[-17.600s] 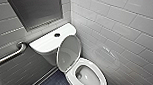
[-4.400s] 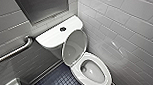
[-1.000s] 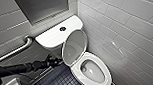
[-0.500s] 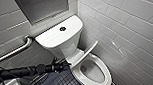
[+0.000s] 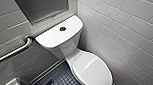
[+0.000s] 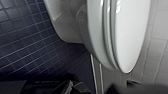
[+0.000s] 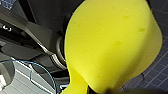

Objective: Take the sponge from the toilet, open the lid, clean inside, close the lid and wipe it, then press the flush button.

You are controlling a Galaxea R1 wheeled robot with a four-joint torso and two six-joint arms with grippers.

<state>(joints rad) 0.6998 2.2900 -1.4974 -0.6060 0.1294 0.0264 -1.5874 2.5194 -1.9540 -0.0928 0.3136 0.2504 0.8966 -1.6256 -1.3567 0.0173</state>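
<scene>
The white toilet (image 5: pixel 74 49) stands in the corner with its lid (image 5: pixel 93 70) down flat on the bowl. On the tank cover sits the round dark flush button (image 5: pixel 62 28). In the left wrist view the closed lid (image 6: pixel 130 32) and the bowl's side (image 6: pixel 67 27) show close by, a short way from my left gripper (image 6: pixel 100 88), which holds nothing. A dark bit of my left arm (image 5: pixel 50 84) shows low beside the bowl. The yellow sponge (image 7: pixel 112 45) looms large in the right wrist view, pinched in my shut right gripper (image 7: pixel 100 89).
A metal grab bar (image 5: pixel 13 51) runs along the tiled wall left of the tank. White tiled walls close in behind and to the right of the toilet. Dark blue small-tile floor (image 5: pixel 61 78) lies in front of the bowl.
The lid has swung down from upright to flat on the bowl. My left arm, which reached to the lid, has drawn back toward the lower left.
</scene>
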